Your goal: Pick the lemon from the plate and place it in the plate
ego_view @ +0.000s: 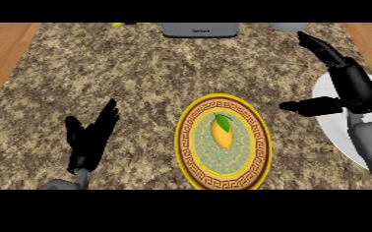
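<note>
The lemon (pixel 222 131) lay at the middle of the patterned plate (pixel 190 128), its long axis running near to far, with the green leaf at its far end. It was yellow and oval. The plate had a yellow rim and a brown key-pattern band around a pale green centre. A white plate (pixel 330 123) sat at the right edge, on a speckled granite counter (pixel 138 73) edged with wood. The right hand (pixel 349 86) hovered above the white plate, fingers straight, thumb spread. The left hand (pixel 88 140) rested near-left, fingers straight.
</note>
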Controlling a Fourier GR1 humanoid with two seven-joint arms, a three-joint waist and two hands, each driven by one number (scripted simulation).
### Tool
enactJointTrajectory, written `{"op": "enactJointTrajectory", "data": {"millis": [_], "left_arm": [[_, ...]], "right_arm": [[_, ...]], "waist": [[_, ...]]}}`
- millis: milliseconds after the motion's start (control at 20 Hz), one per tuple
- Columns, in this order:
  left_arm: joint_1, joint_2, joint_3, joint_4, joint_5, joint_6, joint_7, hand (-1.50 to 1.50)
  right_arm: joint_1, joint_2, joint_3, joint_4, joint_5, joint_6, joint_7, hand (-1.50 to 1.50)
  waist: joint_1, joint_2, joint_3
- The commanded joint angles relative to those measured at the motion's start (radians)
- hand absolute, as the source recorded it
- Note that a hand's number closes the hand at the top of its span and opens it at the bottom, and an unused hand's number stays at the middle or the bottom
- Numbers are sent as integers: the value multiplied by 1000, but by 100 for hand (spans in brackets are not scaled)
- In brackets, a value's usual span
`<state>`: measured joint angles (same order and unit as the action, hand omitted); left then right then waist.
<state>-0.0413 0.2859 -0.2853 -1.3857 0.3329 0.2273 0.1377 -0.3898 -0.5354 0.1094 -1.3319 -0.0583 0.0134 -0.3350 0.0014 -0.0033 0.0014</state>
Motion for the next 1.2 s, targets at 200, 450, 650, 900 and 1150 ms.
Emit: {"op": "enactJointTrajectory", "data": {"millis": [200, 450, 650, 900, 1150], "left_arm": [[14, -5, 2, 3, -17, 4, 4, 0], [50, -46, -42, -67, -51, 44, 51, 0], [31, -20, 19, -20, -33, -16, 17, 0], [53, -70, 9, -2, -78, -11, -15, 0], [47, -57, 29, -76, -103, 15, 82, 0]], "right_arm": [[-45, -160, 175, -184, 156, 173, 300, -150], [-30, -92, 261, -291, 275, 148, 486, -150], [-99, 13, 331, -290, 354, 179, 616, -150], [-38, 95, 356, -360, 477, 171, 720, -150], [-22, 169, 360, -243, 527, 212, 694, -150]], "waist": [[-9, -4, -4], [-2, -1, -2], [5, 3, -2], [1, 2, -2], [5, 3, -1]]}}
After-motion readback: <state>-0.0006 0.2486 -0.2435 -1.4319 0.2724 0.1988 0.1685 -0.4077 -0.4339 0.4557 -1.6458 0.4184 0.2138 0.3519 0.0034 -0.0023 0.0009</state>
